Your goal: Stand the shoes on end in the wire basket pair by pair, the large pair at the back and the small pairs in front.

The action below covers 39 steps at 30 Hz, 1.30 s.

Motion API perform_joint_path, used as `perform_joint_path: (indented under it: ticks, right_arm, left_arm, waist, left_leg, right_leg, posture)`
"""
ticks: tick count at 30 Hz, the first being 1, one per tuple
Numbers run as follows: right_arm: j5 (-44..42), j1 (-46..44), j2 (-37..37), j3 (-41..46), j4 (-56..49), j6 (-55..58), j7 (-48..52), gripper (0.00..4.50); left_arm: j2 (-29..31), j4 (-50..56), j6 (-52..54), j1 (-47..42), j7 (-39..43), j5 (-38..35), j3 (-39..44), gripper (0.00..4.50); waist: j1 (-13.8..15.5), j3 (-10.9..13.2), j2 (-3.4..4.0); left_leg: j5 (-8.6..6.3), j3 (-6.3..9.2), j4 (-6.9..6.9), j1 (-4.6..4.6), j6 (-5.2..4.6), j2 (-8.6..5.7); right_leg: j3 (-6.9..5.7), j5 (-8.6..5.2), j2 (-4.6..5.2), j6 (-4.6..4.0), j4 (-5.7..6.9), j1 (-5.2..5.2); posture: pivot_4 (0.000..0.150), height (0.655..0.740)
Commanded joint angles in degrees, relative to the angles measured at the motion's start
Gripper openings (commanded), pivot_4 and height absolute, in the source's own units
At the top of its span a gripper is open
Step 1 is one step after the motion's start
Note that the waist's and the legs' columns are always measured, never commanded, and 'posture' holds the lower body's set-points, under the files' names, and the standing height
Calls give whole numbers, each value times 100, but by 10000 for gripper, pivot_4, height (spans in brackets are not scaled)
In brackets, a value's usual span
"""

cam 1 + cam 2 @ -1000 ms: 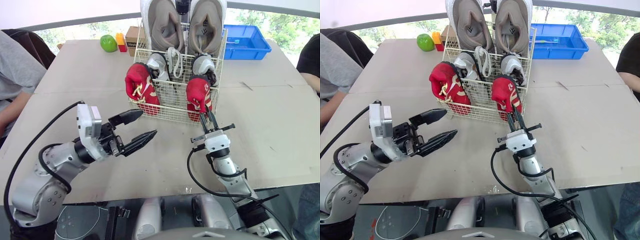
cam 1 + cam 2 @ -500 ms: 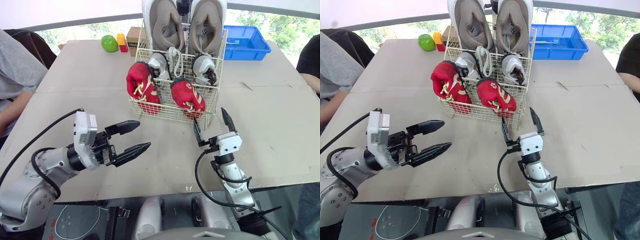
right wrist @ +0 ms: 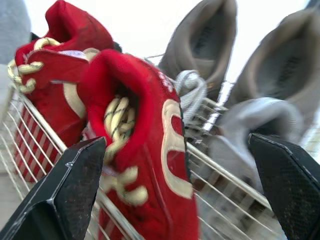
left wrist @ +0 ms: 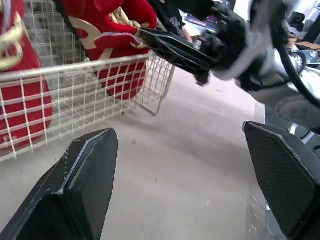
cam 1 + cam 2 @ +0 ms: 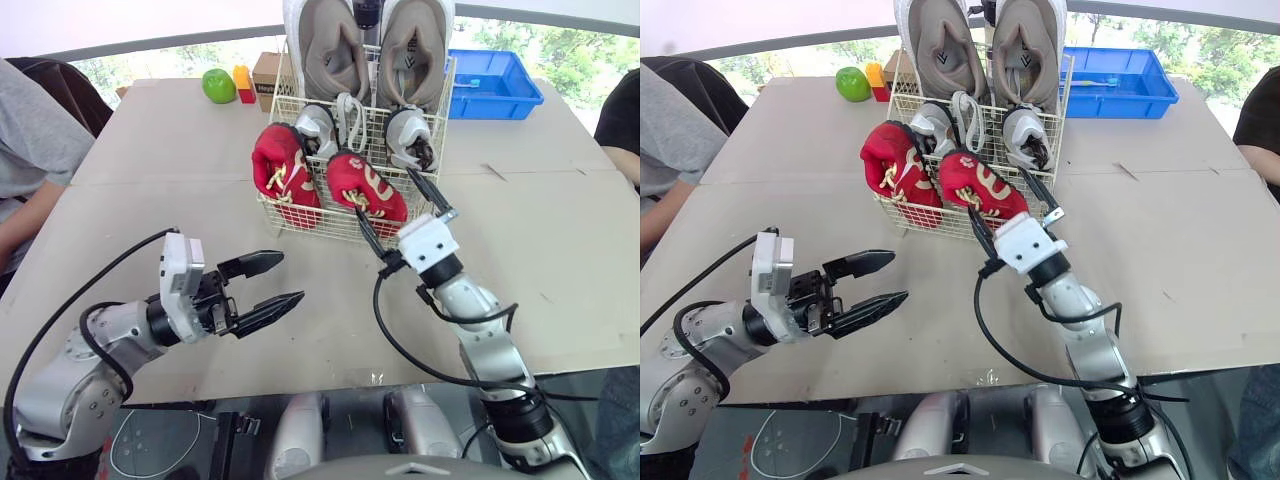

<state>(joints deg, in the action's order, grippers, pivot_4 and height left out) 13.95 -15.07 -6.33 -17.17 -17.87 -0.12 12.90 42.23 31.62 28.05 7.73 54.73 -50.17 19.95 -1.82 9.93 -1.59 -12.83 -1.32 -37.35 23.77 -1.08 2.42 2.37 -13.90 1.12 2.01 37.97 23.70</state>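
Note:
The white wire basket (image 5: 437, 150) stands mid-table. Two large beige shoes (image 5: 333, 45) stand on end at its back, two small grey shoes (image 5: 410, 135) before them. One red shoe (image 5: 280, 170) stands in the front left; the other red shoe (image 5: 365, 185) leans over the front rim. My right gripper (image 5: 397, 212) is open at that rim, its fingers wide apart on either side of the leaning red shoe (image 3: 145, 130). My left gripper (image 5: 270, 282) hovers open over the table in front of the basket, holding nothing.
A green apple (image 5: 217, 85), a yellow-and-red block (image 5: 242, 85) and a cardboard box (image 5: 266, 75) sit at the back left. A blue bin (image 5: 492, 85) stands behind the basket on the right. People sit at the left edge (image 5: 30, 150) and right edge (image 5: 620, 110).
My right gripper opened, dropped back from the basket, then rose to straddle the right red shoe. That shoe has tipped leftward, toward the basket's middle. The left gripper shifted slightly.

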Motion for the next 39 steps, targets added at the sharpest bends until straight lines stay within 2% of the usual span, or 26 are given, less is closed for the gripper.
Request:
perform_joint_path:
  ticks: [1, 5, 8, 15, 20, 22, 25, 30, 35, 39]
  right_arm:
    - [-139, -118, 7, 2, -207, 448, 238, 44239]
    - [-90, -250, -48, 12, -176, 754, 355, 44239]
    - [-102, -319, -58, 39, -207, 976, 385, 36314]
    - [-94, -291, -86, 28, -536, 1326, 472, 1269]
    - [-358, -208, -32, 151, -865, 1485, 525, 304]
    - [-747, -52, 183, 343, -1039, 1501, 442, 304]
    - [-1765, 309, 682, 780, -1220, 1026, 415, 304]
    - [-2350, 701, 1051, 1245, -1308, 654, 140, 304]
    - [-2663, 838, 1215, 1324, -1350, 657, -154, 304]
    - [-3248, 1206, 1317, 1068, -972, 1073, -114, 304]
  left_arm:
    - [66, 358, -10, 60, -68, -241, 299, 42903]
    - [47, 465, -9, 106, -140, -220, 285, 42903]
    - [-10, 539, -44, 128, -228, -186, 227, 42903]
    - [-81, 549, -135, 251, -197, -142, 254, 42903]
    - [-141, 563, -224, 329, -172, -151, 272, 42903]
    - [-159, 591, -242, 356, -189, -166, 274, 42903]
    - [-177, 656, -245, 388, -227, -193, 274, 42903]
    - [-152, 687, -173, 279, -326, -289, 269, 42903]
    - [-108, 570, -138, 163, -302, -310, 272, 42903]
    - [-68, 404, -126, 35, -199, -272, 231, 42903]
  waist:
    - [13, 0, 0]
    - [4, 0, 1]
    - [3, 0, 1]
    - [23, 0, 0]
    - [30, 0, 1]
    - [35, 1, 1]
    - [40, 1, 1]
    - [41, 1, 2]
    - [57, 3, 5]
    - [96, 1, 2]
  left_leg:
    - [0, 0, 0, 0, 0, -1]
    - [0, -1, 0, 0, 0, -3]
    - [0, 1, 0, -1, 0, -4]
    - [0, 0, 0, 0, 0, -5]
    - [0, 0, 0, 0, 0, -5]
    - [0, 0, 0, 0, 0, -5]
    - [0, 2, 3, 2, 0, -3]
    - [0, -1, 3, 1, 0, -2]
    - [0, 1, 2, -1, 0, -1]
    - [0, -1, 3, -1, 0, -2]
  right_leg:
    - [-1, 0, 1, 0, 0, 0]
    - [0, 0, 2, 0, 0, -1]
    - [-1, 0, 0, 0, 1, 0]
    - [-1, 0, 0, 0, 1, -1]
    - [-1, 0, 1, 0, 0, 0]
    - [-1, 0, 1, 0, 0, 0]
    - [-2, 0, 0, 1, -1, 0]
    - [0, 0, 1, 1, -2, 0]
    - [-2, -1, 0, 0, 0, 0]
    - [0, -1, 1, 0, -2, -1]
  posture:
    - [1500, 7400]
    - [1500, 7400]
    - [1500, 7400]
    - [1500, 7400]
    - [1500, 7400]
    - [1500, 7400]
    - [1500, 7400]
    - [1500, 7400]
    - [1500, 7400]
    - [1500, 7400]
